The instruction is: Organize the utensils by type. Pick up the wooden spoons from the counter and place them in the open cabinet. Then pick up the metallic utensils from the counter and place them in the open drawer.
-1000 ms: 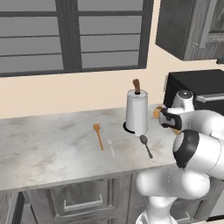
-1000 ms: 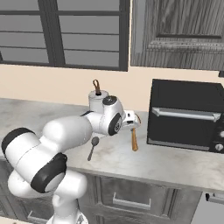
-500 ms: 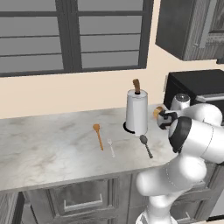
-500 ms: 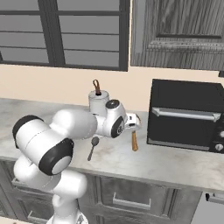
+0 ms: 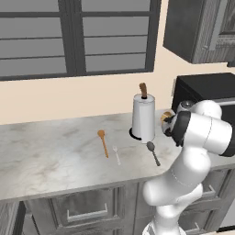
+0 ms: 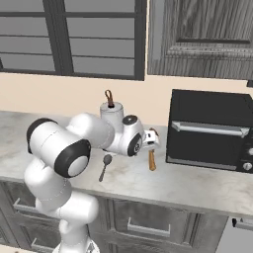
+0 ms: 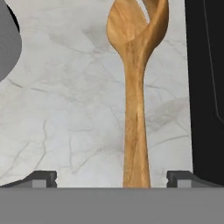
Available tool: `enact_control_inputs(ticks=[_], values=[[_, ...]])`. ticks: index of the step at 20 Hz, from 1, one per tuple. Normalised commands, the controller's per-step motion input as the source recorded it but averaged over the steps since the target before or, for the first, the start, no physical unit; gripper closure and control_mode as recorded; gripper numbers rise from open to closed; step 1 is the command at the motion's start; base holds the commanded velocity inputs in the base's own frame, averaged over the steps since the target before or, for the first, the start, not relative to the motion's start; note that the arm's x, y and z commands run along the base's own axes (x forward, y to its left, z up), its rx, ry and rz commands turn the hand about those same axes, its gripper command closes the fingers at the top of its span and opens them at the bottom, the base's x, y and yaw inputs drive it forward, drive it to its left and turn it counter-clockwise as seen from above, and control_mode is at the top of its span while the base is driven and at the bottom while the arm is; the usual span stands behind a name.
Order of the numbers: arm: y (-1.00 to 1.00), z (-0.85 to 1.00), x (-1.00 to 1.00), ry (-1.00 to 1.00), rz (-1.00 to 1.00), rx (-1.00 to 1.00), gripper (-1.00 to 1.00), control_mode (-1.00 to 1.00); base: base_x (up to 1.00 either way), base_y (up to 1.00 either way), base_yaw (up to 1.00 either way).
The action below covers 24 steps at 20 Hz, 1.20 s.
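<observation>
Fronts [image 6: 148, 225] of grey wood with small bar handles, low down under the counter [image 5: 46, 156].

Up on top, close by: pincer [image 7: 111, 180] wide open, holding nothing. Two small dark fingertips [image 7: 43, 178] far apart. Between them, the thin handle of a wooden spoon [image 7: 134, 109]. Lying flat on the pale stone, bowl end pointing away from the hand. Cannot tell if the tips touch it.

Same pincer [image 6: 150, 141] from the right side, low over the top end of that spoon [image 6: 152, 159]. Just beside the spoon, a big black oven [image 6: 210, 129]. From the left side, only the spoon's bowl [image 5: 164, 115] peeking out past the white arm.

A bit further along the counter, a dark grey spoon [image 5: 153, 152] with a round head, lying near the foot of a white roll [image 5: 143, 117]. Next to it, a small silver fork [image 5: 116, 154]. Just beside the fork, one more wooden spoon [image 5: 103, 141], bowl end toward the wall. All three flat on the stone, apart from each other, well apart from the pincer.

Behind them, the white roll standing up straight, brown knob on top.

At the back, a cream wall and a big dark window [image 5: 78, 36]. High above the oven, a dark grey wood cabinet [image 5: 202, 30]. Its door is shut.
</observation>
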Motion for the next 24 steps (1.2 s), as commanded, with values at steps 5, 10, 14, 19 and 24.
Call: enact_control_inputs(ticks=[5, 10, 14, 19, 24], values=[[-0.07, -0.20, 0.24, 0.14, 0.00, 0.00, -1.00, -1.00, 0.00, 0.00, 0.00], [-0.08, -0.13, 0.18, 0.15, 0.00, 0.00, -1.00, -1.00, 0.00, 0.00, 0.00], [-0.10, -0.10, 0.16, 0.06, 0.00, 0.00, -1.00, -1.00, 0.00, 0.00, 0.00], [-0.10, -0.18, 0.11, 0.03, 0.00, 0.00, -1.00, -1.00, 0.00, 0.00, 0.00], [-0.11, -0.20, 0.06, 0.02, 0.00, 0.00, -1.00, -1.00, 0.00, 0.00, 0.00]])
